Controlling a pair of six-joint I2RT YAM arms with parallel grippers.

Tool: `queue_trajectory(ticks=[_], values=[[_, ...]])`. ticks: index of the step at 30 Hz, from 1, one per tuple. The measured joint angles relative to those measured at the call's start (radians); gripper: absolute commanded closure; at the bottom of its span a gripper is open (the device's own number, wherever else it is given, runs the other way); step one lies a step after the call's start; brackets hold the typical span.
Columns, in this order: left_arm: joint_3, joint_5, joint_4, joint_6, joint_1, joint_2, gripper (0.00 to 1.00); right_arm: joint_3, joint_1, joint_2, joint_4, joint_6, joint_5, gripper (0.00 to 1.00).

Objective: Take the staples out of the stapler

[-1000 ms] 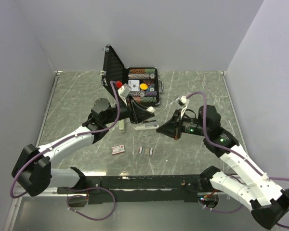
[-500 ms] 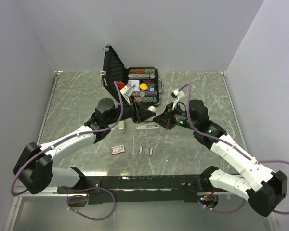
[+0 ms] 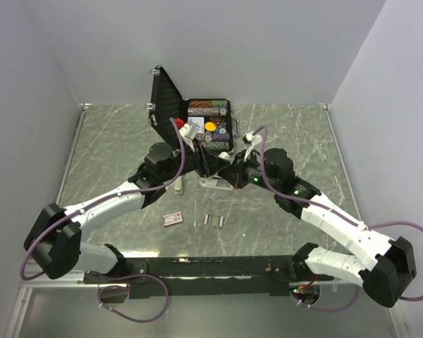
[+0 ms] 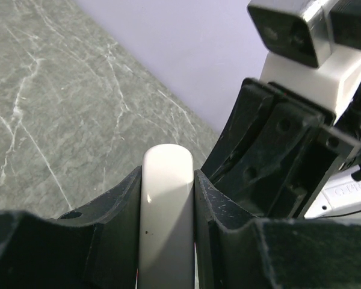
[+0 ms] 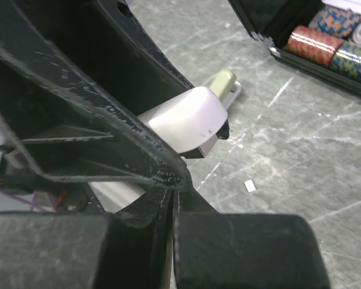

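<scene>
Loose staples [image 3: 213, 220] are seen flat on table [image 3: 113, 155], at 6 o'clock of stapler [image 3: 211, 185], apart from it. Red-white box [image 3: 173, 218] lies at their 9. Stapler's white body is clamped by L gripper [image 4: 166, 176], part-open. R gripper [image 5: 170, 186] is fully closed, w/ nothing held, at stapler's 3.

Soft, even light falls from overhead. The top view is sharp, and shadows on the tabletop [image 3: 106, 148] are faint and blurred. Both wrist views are dimmer, with their close black foreground out of focus. A thin glare streak runs along the white stapler [image 4: 166, 205].
</scene>
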Motion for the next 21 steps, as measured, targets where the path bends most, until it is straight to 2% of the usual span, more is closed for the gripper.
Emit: queue_trajectory(ticks=[8, 21], values=[[0.027, -0.065, 0.0, -0.001, -0.011, 0.046, 0.99, -0.064, 0.005, 0.031, 0.071, 0.013, 0.038, 1.0], [0.055, -0.223, 0.027, -0.006, -0.04, 0.222, 0.99, -0.171, 0.001, 0.146, 0.238, 0.058, 0.071, 1.0]])
